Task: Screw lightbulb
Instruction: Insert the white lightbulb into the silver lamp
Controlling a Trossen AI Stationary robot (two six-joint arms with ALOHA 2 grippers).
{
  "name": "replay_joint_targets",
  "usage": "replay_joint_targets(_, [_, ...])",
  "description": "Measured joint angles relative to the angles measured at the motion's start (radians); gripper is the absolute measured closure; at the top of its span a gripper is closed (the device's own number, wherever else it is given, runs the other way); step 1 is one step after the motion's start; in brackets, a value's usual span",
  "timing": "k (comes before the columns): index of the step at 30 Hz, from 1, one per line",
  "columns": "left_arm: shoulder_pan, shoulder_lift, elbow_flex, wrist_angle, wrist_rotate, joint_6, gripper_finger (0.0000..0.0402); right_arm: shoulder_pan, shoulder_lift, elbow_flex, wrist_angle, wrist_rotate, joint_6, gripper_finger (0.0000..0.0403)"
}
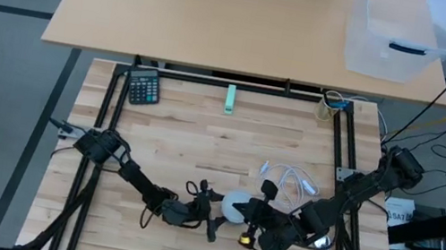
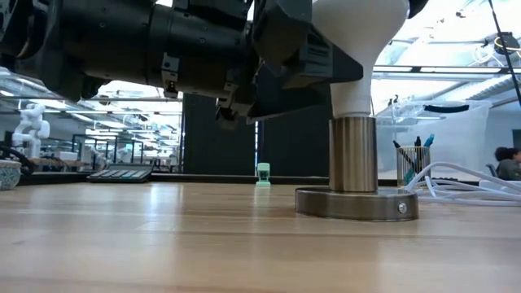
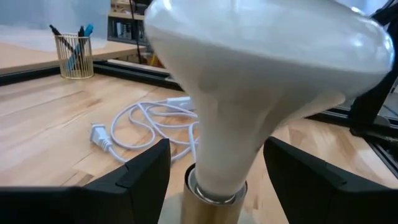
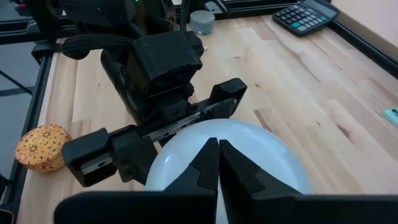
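Low view: bulb seated in metal holder

A white frosted lightbulb [image 2: 358,49], round on top and narrowing to its base, stands upright in a metal socket [image 2: 352,155] on the worktop [image 2: 163,244]. Left hand [image 3: 214,174] is spread either side of the bulb's neck. Right hand [image 4: 217,165], pressed together, hangs over the globe.

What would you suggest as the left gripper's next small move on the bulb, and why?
Probably close the left gripper on the lightbulb. Its fingers stand open on either side of the bulb's neck without clearly touching it, the base already sits in the metal socket, and the shut right gripper rests above the globe.
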Motion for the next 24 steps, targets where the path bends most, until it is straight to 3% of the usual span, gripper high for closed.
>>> replay_joint_targets(12, [0.028,0.0,0.02,-0.006,0.09,-0.007,0.0143,0.019,0.002,-0.001,-0.016,0.043,0.108,0.0403])
replay_joint_targets(24, [0.034,0.0,0.082,-0.135,0.087,0.004,0.0143,0.026,0.002,-0.002,-0.053,0.088,0.2,0.0403])
